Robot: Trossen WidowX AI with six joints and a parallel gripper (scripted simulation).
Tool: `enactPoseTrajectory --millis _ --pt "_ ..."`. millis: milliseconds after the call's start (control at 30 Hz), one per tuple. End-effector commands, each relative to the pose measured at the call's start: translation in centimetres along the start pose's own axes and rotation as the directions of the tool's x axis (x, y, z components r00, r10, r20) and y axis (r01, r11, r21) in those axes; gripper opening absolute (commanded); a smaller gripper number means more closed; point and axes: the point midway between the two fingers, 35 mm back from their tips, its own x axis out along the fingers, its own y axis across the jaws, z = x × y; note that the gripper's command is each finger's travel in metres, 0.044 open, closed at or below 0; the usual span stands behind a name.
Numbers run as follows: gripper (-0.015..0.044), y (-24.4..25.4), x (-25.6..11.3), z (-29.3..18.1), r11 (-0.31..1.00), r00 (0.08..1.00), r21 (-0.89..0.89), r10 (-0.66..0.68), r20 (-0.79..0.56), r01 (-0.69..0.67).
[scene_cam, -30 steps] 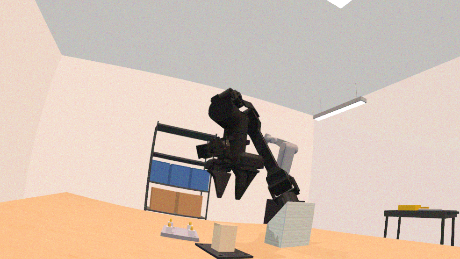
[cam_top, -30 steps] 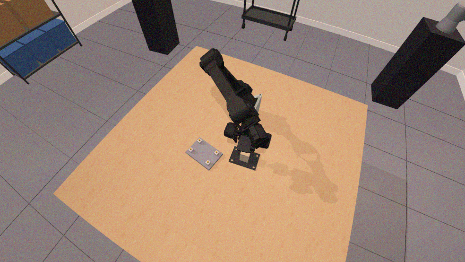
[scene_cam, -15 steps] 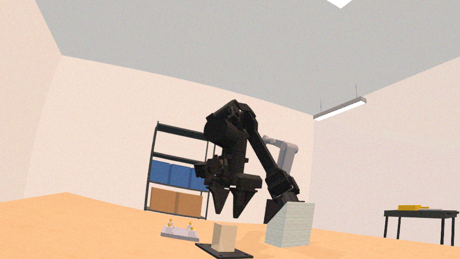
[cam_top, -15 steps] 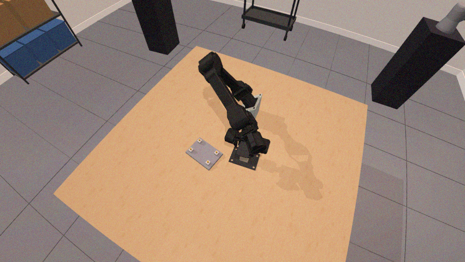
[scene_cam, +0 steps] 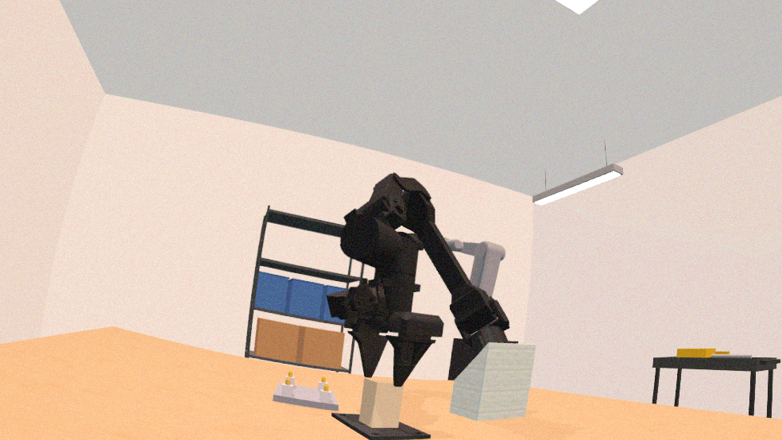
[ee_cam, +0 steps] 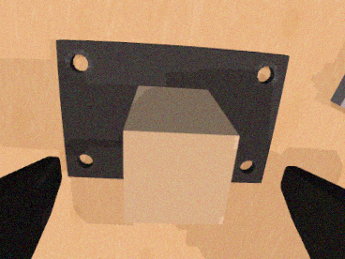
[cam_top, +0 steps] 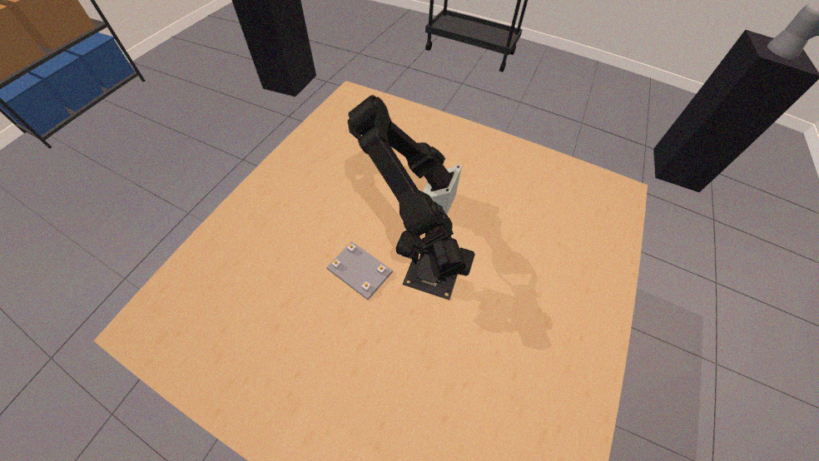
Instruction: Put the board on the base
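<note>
In the top view, bends over the black board [cam_top: 438, 292] [scene_cam: 350, 424] [ee_cam: 96, 108], lying flat on the table [cam_top: 286, 372] [scene_cam: 164, 393] [ee_cam: 28, 23] beside the grey base [cam_top: 359, 269] [scene_cam: 306, 404] [ee_cam: 338, 99]. In the exterior view, points down above the square handle [scene_cam: 379, 404] [ee_cam: 180, 175]. In the wrist view, straddles it with the gripper [cam_top: 429, 271] [scene_cam: 384, 380] [ee_cam: 175, 173] spread wide, gripping nothing.

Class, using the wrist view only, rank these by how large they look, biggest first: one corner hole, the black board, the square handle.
1. Black board
2. Square handle
3. Corner hole
</note>
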Motion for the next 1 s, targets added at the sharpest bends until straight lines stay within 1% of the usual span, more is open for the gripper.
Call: enactPoseTrajectory --millis 0,900,967 --pt "0.044 0.0 0.8 -0.2 1.0 1.0 -0.01 -0.01 -0.004 0.01" --pt "0.044 -0.2 4.8 -0.4 1.0 1.0 -0.009 -0.013 -0.004 0.013" --pt "0.0387 -0.2 4.8 -0.4 1.0 1.0 -0.009 -0.013 -0.004 0.013"
